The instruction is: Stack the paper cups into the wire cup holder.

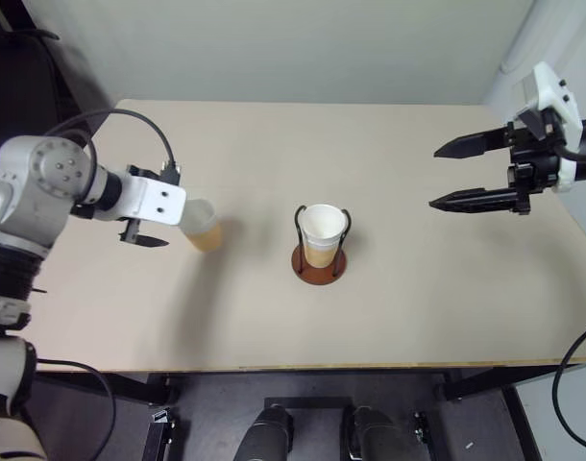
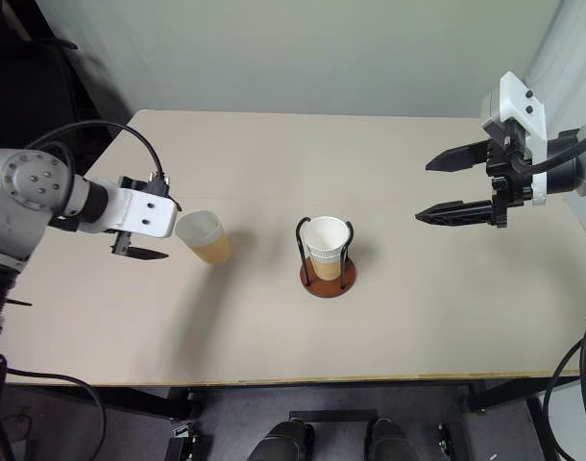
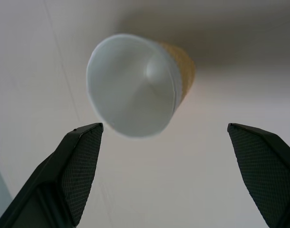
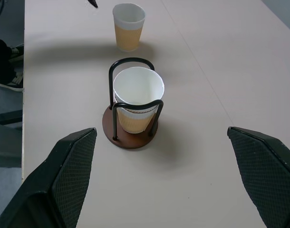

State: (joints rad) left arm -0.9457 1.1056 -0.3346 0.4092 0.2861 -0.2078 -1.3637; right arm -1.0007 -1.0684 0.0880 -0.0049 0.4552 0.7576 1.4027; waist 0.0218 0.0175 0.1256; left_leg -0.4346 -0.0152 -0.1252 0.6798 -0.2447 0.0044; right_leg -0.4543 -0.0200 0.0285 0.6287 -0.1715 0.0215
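Two stations for cups show on the tan table [image 1: 389,327]. Nearest the front edge, at mid-table, stands the wire cup holder [image 1: 319,263], its reddish-brown disc flat on the surface and its black wire loops upright around a nested cup stack [image 1: 322,230]; a ridged rim line below the top cup's lip shows in the right eye view, though how many cups sit there cannot be told. To the robot's left of the holder, well apart from it, a lone paper cup [image 2: 204,236] stands upright on the table, white inside and empty, with a tan lower band.

Beside that lone cup hangs the left gripper [image 3: 173,156], angled downward with its fingers spread wide and the cup seen between them, untouched. Farther back on the robot's right, the right gripper [image 1: 456,175] hovers above the table, fingers likewise parted and empty, pointing across toward the holder.
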